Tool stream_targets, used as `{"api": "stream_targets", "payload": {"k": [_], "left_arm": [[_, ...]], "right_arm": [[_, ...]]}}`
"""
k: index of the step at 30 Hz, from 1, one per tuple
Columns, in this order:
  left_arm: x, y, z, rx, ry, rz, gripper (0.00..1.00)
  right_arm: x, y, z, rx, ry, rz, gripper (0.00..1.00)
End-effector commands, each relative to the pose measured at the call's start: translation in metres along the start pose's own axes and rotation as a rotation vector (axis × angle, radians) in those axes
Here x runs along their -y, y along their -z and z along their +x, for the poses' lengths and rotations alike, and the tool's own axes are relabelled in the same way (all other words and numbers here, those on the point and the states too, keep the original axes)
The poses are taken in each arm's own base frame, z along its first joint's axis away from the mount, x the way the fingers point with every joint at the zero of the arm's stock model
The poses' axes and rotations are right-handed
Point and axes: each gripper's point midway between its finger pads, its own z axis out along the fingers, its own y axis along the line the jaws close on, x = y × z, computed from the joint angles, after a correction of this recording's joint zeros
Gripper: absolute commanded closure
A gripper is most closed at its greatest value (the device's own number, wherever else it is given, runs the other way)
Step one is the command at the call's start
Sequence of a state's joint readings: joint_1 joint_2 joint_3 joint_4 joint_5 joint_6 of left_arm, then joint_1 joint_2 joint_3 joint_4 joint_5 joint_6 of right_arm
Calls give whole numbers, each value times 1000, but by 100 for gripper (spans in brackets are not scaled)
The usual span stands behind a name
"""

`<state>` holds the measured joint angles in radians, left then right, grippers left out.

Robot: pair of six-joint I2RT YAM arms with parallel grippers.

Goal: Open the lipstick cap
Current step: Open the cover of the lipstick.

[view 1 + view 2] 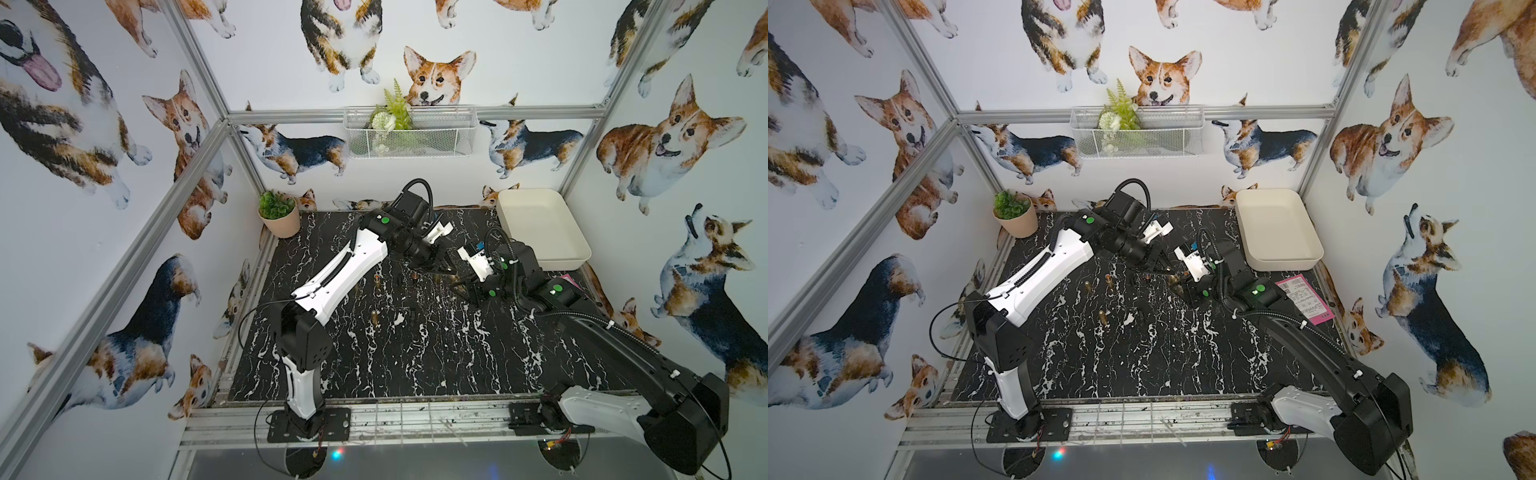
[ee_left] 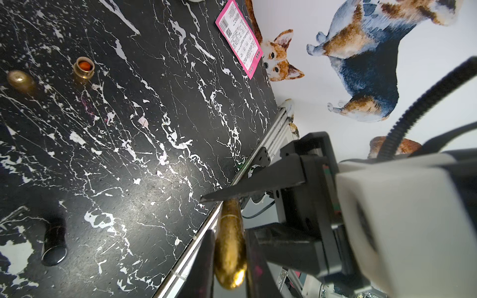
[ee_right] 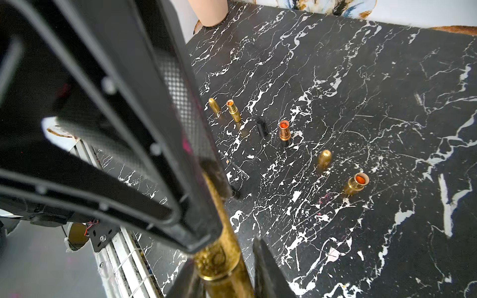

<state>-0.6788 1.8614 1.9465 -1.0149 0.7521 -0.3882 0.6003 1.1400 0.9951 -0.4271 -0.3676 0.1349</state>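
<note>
A gold lipstick [image 1: 455, 277] [image 1: 1177, 279] hangs level above the middle of the black marble table, held between both grippers. In the left wrist view its rounded gold cap [image 2: 229, 254] sits squeezed in my left gripper [image 2: 229, 232], which is shut on it. My right gripper [image 3: 227, 274] is shut round the tube's ringed gold base [image 3: 222, 260]. Its pointed finger [image 2: 258, 185] crosses just past the cap's far end. In both top views the left gripper [image 1: 449, 272] and right gripper [image 1: 463, 287] meet tip to tip. The seam between cap and base shows as a thin line between the fingers.
Three uncapped lipsticks with orange tips stand on the table, one of them [image 3: 357, 183] nearest. Loose gold caps [image 3: 324, 157] and a black cap [image 3: 261, 125] stand among them. A cream tray [image 1: 561, 264] sits back right, a pink slip [image 1: 1304, 299] beside it, a potted plant [image 1: 278, 214] back left.
</note>
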Motion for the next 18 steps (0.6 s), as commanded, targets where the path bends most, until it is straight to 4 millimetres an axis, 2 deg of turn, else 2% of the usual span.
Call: {"api": "stream_targets", "payload": {"k": [1,11,18], "left_arm": [[-3,5,-4,6,16,-2,94],[-6,3,-4,3,19,-6,100],[-8,3,-3,-2,11,-12,100]], "right_arm": [[-1,4,-4,16,9,6,71],[0,3,-1,7,4,8,75],[-2,4,0,-2,7,3,90]]}}
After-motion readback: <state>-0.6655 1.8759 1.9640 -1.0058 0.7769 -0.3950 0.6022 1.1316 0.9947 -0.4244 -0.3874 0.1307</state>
